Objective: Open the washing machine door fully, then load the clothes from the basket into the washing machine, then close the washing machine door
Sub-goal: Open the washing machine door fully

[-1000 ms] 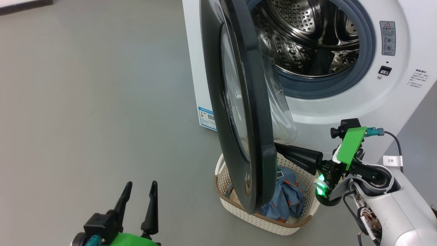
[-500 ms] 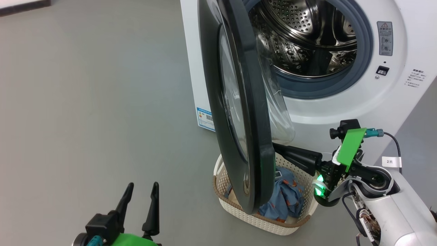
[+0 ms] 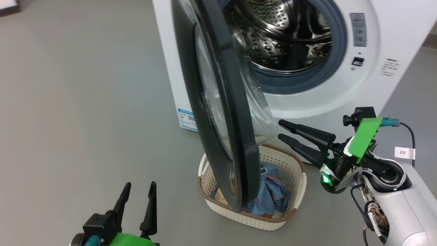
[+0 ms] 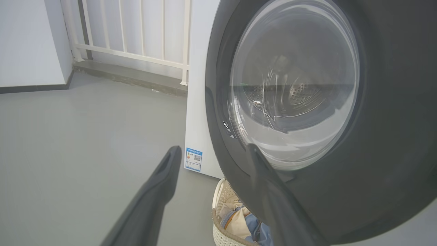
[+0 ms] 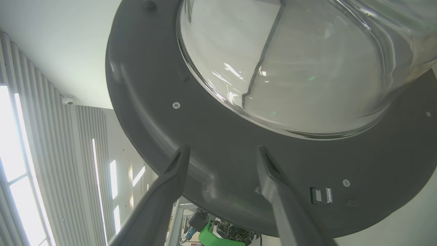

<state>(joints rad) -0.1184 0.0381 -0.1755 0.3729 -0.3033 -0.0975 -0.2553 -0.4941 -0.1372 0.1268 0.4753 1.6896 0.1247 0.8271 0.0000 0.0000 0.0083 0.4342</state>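
In the centre of the head view the washing machine door (image 3: 237,112) stands open, seen edge-on, and hangs over the basket (image 3: 239,218) of clothes (image 3: 269,191) on the floor before the washing machine (image 3: 307,102). The right hand (image 3: 280,130), at centre right, has its fingers spread wide with nothing between them, the tips just beside the door's bulging glass on its inner side. The left hand (image 3: 140,186), at lower left, is likewise spread and empty, well left of the door.
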